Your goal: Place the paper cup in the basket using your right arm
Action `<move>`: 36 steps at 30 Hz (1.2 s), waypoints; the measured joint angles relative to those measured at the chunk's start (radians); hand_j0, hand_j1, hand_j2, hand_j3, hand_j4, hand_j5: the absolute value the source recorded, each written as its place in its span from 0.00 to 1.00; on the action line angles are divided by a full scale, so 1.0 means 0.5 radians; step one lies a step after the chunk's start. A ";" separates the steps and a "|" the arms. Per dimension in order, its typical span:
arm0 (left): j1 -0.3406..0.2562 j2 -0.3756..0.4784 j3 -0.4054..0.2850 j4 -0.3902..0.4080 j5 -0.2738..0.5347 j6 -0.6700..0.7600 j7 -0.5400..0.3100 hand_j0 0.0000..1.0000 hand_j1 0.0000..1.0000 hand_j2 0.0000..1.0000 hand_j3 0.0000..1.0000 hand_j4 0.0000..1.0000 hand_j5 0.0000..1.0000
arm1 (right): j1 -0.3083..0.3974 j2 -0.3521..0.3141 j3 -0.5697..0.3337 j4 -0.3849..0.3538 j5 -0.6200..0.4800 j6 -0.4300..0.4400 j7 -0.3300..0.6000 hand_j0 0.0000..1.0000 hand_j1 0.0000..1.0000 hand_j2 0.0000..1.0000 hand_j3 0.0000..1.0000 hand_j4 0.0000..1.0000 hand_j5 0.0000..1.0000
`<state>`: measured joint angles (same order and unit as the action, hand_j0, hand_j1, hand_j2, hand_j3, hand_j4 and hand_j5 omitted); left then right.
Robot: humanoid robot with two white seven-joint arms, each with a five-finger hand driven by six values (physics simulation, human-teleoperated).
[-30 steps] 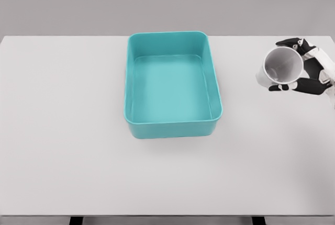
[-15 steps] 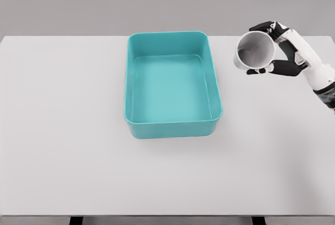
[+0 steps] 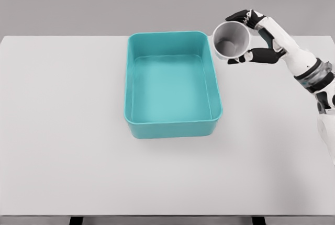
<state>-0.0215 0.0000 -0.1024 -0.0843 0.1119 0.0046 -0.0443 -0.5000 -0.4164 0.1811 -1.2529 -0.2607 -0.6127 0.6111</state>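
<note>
Teal plastic: rectangular teal basket with rounded corners [image 3: 172,125] is sitting at the centre of the frame, slightly above the middle, open top facing up, nothing lying inside it.
Surface: flat white table [image 3: 68,146] is filling most of the frame; grey wall is running across the top.
Task object: white paper cup [image 3: 231,41] is showing in the upper right of the frame, just beside the basket's upper right corner, its left edge overlapping the rim line in the picture. Whether it is over the inside of the basket, cannot tell.
Cup pose: it is tilting on its side, open mouth facing the camera, grey inside visible.
Right hand: white and black five-finger hand [image 3: 260,39] is wrapping the cup from the right, dark fingers [image 3: 238,15] curling over the top and one [image 3: 256,55] closing under it, clamped on the cup.
Right arm: white arm is coming in from the right edge, running up and left toward the cup.
Contact: cup is being held clear of the table, not touching the basket as far as the view shows.
</note>
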 measured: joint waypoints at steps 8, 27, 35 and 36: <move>0.000 0.000 0.001 0.000 0.000 0.000 0.000 1.00 1.00 1.00 1.00 1.00 1.00 | -0.129 0.120 0.015 0.001 0.227 0.000 0.000 0.54 0.54 0.54 0.54 0.54 0.54; 0.000 0.000 0.001 0.000 0.000 0.000 0.000 1.00 1.00 1.00 1.00 1.00 1.00 | -0.393 0.140 0.372 -0.006 0.642 -0.001 0.001 0.54 0.54 0.54 0.54 0.54 0.54; 0.000 0.000 0.000 0.000 0.000 0.000 0.000 1.00 1.00 1.00 1.00 1.00 1.00 | -0.534 0.096 0.556 -0.022 0.748 0.000 0.001 0.55 0.55 0.55 0.55 0.55 0.55; 0.000 0.000 0.001 0.000 0.000 0.000 0.000 1.00 1.00 1.00 1.00 1.00 1.00 | -0.555 0.084 0.593 -0.025 0.756 0.000 0.001 0.55 0.55 0.55 0.55 0.55 0.55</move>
<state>-0.0215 0.0000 -0.1020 -0.0843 0.1119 0.0046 -0.0443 -0.7777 -0.3745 0.4777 -1.2653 0.1172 -0.6129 0.6116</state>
